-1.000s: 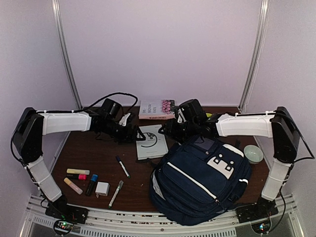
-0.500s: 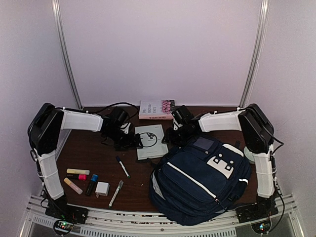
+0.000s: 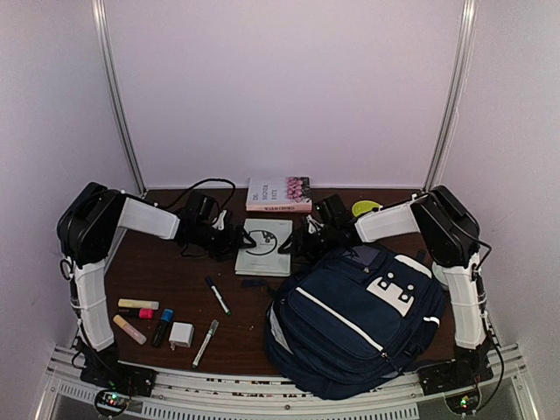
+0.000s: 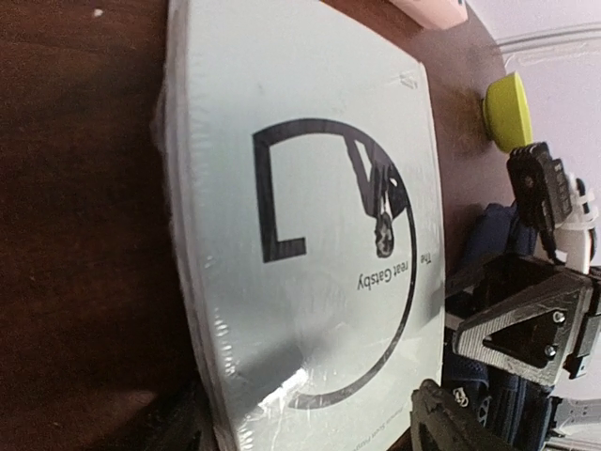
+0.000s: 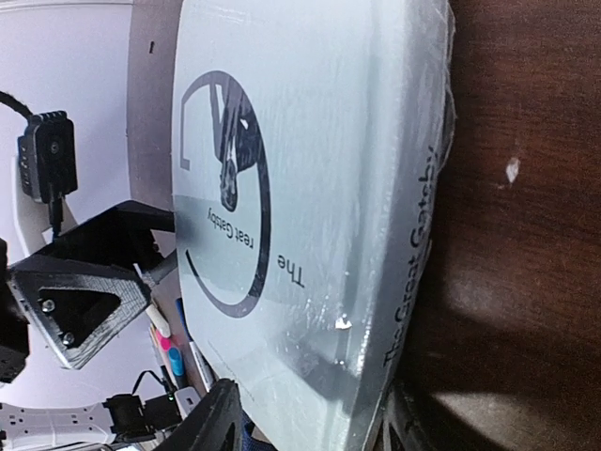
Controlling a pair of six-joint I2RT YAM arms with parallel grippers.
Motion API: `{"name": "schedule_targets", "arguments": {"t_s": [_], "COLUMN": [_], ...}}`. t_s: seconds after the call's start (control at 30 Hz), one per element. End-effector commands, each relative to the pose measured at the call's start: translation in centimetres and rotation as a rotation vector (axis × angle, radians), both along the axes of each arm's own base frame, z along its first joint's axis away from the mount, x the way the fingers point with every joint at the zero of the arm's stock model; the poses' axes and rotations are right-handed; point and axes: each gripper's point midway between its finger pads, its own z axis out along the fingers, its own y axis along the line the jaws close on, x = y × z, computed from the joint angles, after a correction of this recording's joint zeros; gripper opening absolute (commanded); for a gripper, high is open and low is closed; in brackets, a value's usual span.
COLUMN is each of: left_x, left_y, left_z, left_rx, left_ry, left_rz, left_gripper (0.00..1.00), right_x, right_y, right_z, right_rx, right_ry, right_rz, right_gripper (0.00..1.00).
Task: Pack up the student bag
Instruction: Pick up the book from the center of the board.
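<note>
The navy student bag (image 3: 350, 324) lies at the front right, white patch up. A white shrink-wrapped book, "The Great Gatsby" (image 3: 267, 247), lies on the table just behind-left of it. My left gripper (image 3: 241, 241) is at the book's left edge and my right gripper (image 3: 300, 245) at its right edge. In the left wrist view the book (image 4: 310, 188) fills the gap between my spread jaws (image 4: 310, 427). In the right wrist view the book's spine corner (image 5: 404, 235) sits between my spread jaws (image 5: 310, 423). Neither grip looks closed.
A pink-covered book (image 3: 278, 194) lies at the back, a yellow-green bowl (image 3: 367, 208) at back right. Two pens (image 3: 217, 295), several highlighters (image 3: 138, 304) and a white charger (image 3: 181, 334) lie front left. A small dark mark (image 3: 254, 283) sits just before the white book.
Both arms have dropped low and closed in on the white book from either side. The book has shifted slightly toward the back. The bag has not moved.
</note>
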Motion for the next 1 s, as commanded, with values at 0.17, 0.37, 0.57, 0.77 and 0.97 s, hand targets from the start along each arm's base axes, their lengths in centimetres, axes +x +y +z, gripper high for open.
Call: {"name": "schedule_targets", "arguments": {"t_s": [0.17, 0.37, 0.57, 0.77, 0.97], "left_x": [-5.1, -5.7, -6.1, -5.8, -5.7], "left_y": [-5.1, -4.5, -4.3, -4.3, -3.7], "left_z": [4.1, 1.8, 1.2, 1.3, 1.7], "left_rx": [-0.266, -0.199, -0.217, -0.206, -0.165], "left_ry": [-0.009, 0.045, 0.048, 0.037, 0.015], "left_rz": [-0.181, -0.177, -0.164, -0.163, -0.148], "left_gripper": [0.71, 0.67, 0.66, 0.64, 0.63], "right_x": [-3.1, -3.7, -2.7, -2.4, -2.6], "right_y": [6.2, 5.9, 6.4, 3.7, 2.2], "right_z": [10.5, 17.2, 12.6, 5.3, 5.6], "right_rx": [0.505, 0.730, 0.409, -0.011, -0.106], "right_ry": [-0.090, -0.149, -0.180, -0.163, -0.197], "right_rz": [0.154, 0.171, 0.156, 0.141, 0.147], "right_gripper": [0.48, 0.48, 0.48, 0.41, 0.23]}}
